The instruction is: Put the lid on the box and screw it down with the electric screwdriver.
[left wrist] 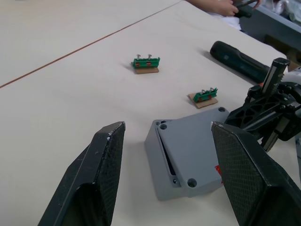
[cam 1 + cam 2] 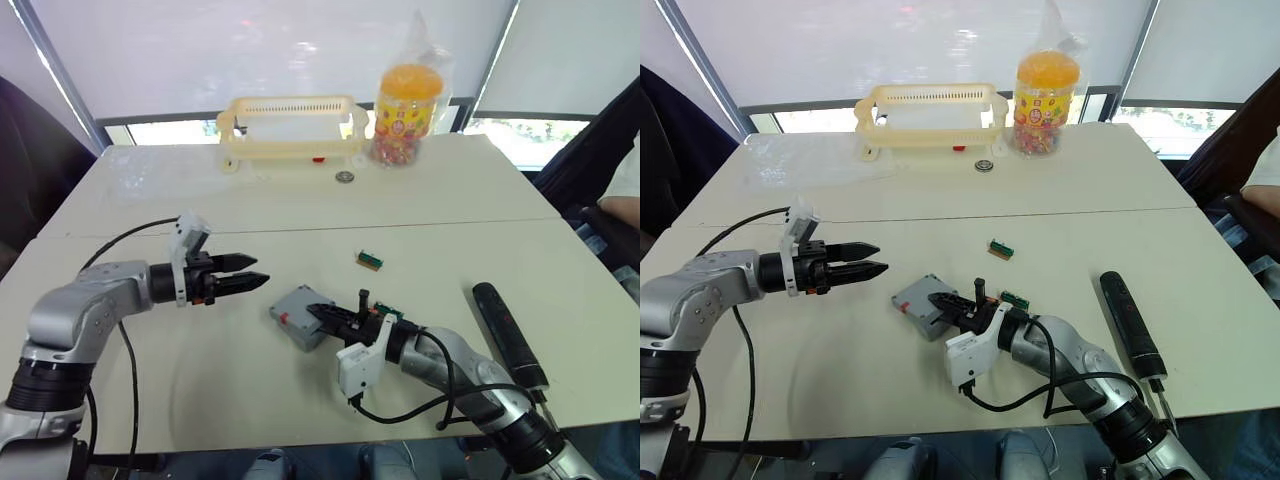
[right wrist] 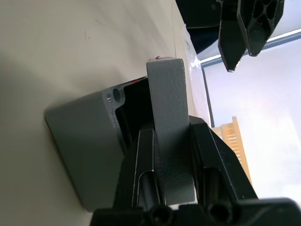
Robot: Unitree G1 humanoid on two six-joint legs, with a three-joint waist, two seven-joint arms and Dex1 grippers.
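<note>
— Where was the box when you looked?

— The box (image 2: 297, 312) sat on the table (image 2: 200, 200), near the front edge and about midway between my two arms, with its red mark facing the front edge. The lid (image 1: 194, 153) lay on top of it, slid a little off square so one inner edge of the box showed.

— And the right hand?

— My right hand (image 2: 322, 315) was low at the box. In the right wrist view its two fingers (image 3: 143, 160) were closed on the lid's edge, one on each face, with the open box behind them.

— The left one?

— My left hand (image 2: 255, 275) hovered above the table to the left of the box, pointing toward it, apart from it. Its fingers (image 1: 94, 174) stood partly open with nothing between them.

— The screwdriver?

— The electric screwdriver (image 2: 508, 333) lay flat on the table well to the right of the box, beyond my right arm, untouched.

— Anything else around?

— Two small green blocks: one (image 2: 369, 260) lay behind the box toward the middle of the table, the other (image 1: 203, 96) just beside my right hand. At the far edge stood a cream slotted basket (image 2: 290, 128) and an orange-lidded jar (image 2: 406, 105) in a clear bag, with a small round metal thing (image 2: 345, 177) in front of them.
</note>
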